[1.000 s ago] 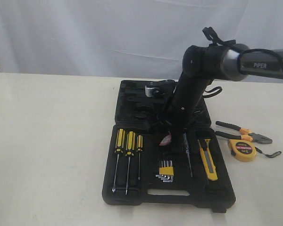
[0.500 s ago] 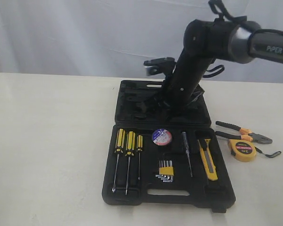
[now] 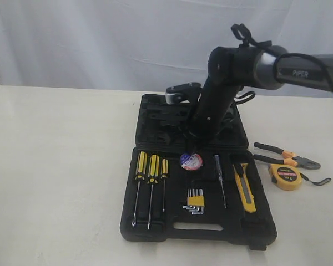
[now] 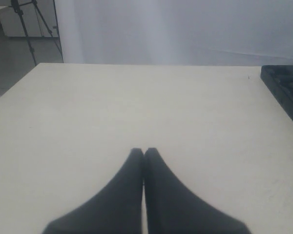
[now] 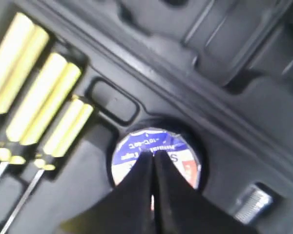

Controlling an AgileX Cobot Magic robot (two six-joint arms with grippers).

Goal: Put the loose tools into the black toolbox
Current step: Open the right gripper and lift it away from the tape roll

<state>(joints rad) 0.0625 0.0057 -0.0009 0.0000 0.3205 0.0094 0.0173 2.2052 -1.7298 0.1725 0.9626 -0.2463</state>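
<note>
table (image 3: 55, 166) with the open black toolbox (image 3: 155, 231) lying flat on it, lid half toward the back. the right arm (image 3: 213, 102) leans over the lower half. 0.5 s ago it stood higher and the tape roll showed uncovered in its round recess; now the arm has dipped again. the right gripper (image 5: 151, 156) has its fingers pressed together, holding nothing, tips over the label of the tape roll (image 5: 136, 144). we cannot tell whether they touch it. we judge this to be a push to seat the roll, so that tool counts as placed.

pliers (image 3: 287, 156) lie loose on the table to the right of the box, the tape measure (image 3: 285, 176) just beside them. the utility knife (image 3: 245, 189) sits in the box at its right edge. so 2 of 4 tools remain outside.

left gripper (image 4: 144, 152): fingers pressed together, empty, held out at the table's near edge, well away from the box.
</note>
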